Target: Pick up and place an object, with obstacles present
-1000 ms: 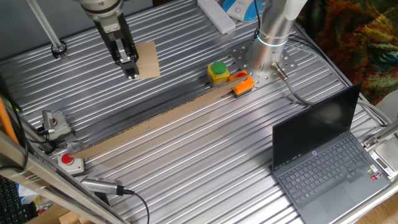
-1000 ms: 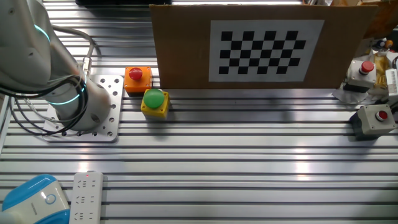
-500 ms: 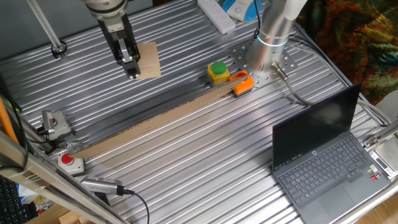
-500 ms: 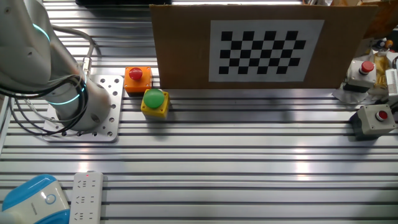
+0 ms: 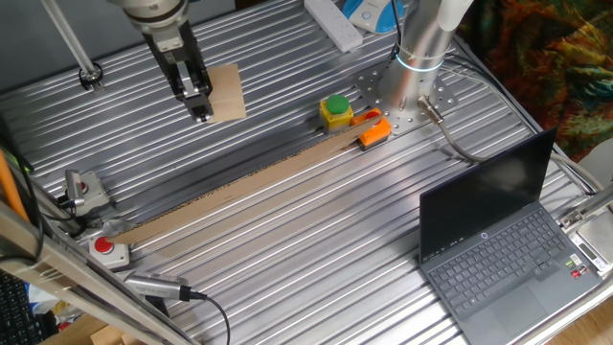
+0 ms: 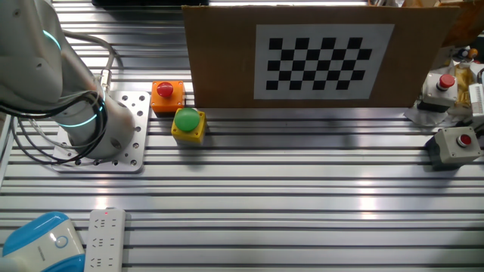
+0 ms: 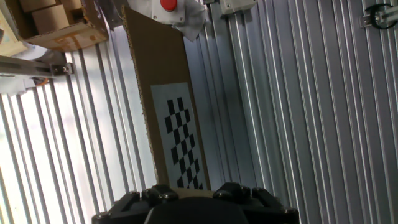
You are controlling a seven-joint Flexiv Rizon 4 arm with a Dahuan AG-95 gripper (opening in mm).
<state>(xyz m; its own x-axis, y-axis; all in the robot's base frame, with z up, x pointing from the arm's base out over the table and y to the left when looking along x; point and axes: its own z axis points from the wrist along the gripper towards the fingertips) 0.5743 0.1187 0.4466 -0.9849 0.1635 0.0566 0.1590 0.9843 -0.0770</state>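
My gripper [image 5: 200,105] hangs high over the far left of the table. It is shut on the light-tan block [image 5: 227,92], which juts out to the right of the black fingers. In the hand view a tan sliver of the block [image 7: 186,193] shows between the two finger bases of the gripper [image 7: 189,200], and the table lies far below. The other fixed view shows neither the gripper nor the block.
An upright brown cardboard board with a checkerboard [image 6: 314,60] crosses the table; it is the long strip [image 5: 239,187] in the first fixed view. The yellow-and-green button box [image 5: 335,110] and the orange box [image 5: 374,129] stand by the arm base [image 5: 417,57]. A laptop [image 5: 498,249] sits front right, and red-button boxes [image 5: 105,249] stand at the left.
The gripper and the block it holds shifted slightly right, then back left. Nothing on the table moved.
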